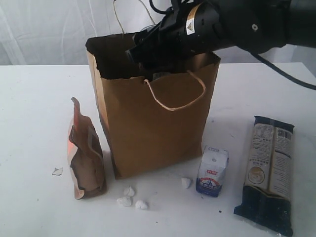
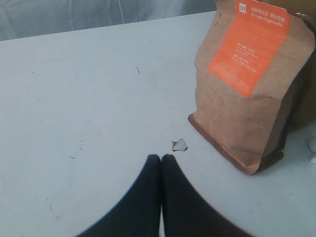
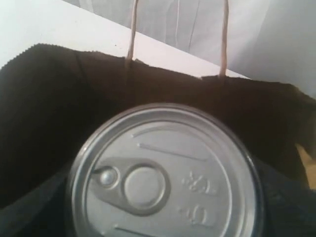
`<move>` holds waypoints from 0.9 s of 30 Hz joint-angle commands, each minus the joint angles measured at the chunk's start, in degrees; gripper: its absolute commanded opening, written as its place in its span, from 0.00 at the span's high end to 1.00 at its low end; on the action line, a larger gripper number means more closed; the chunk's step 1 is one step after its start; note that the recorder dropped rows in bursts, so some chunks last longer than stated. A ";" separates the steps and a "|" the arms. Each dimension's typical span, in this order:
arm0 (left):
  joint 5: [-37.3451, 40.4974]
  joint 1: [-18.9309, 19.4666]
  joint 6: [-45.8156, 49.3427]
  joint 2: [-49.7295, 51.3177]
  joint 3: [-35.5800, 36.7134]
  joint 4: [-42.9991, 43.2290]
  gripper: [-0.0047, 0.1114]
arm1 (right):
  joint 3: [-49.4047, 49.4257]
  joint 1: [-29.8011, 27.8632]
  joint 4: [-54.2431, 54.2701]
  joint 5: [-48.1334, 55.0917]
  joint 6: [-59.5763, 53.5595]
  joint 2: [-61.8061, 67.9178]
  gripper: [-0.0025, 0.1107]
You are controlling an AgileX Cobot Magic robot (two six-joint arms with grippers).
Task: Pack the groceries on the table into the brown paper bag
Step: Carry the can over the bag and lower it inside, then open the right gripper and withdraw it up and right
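- White tabletop [image 1: 39,98], exterior view: the right gripper [image 1: 157,69] dips into the mouth of the brown paper bag [image 1: 153,133]. The white-blue carton [image 1: 212,171] is right beside it and the noodle packet [image 1: 269,173] lies well apart from it.
- Left wrist view: left gripper [image 2: 161,157] pressed together, with the brown pouch [image 2: 247,89] standing ahead of it.
- Right wrist view: pull-tab can [image 3: 165,177] clamped between wide-spread jaws, over the bag's dark inside.
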 commanded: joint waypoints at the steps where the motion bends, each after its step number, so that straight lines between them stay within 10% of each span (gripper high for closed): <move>1: 0.12 0.18 -0.15 -0.52 0.21 -0.15 0.95 | -0.72 0.16 -0.66 -2.19 0.16 -0.80 0.34; 9: 0.12 0.18 -0.15 -0.52 0.21 -0.15 0.95 | -0.72 0.16 -0.96 -2.19 0.01 -0.67 0.14; 27: 0.12 0.18 -0.15 -0.52 0.21 -0.15 0.95 | -0.72 0.16 -1.06 -2.75 -1.33 -4.13 0.14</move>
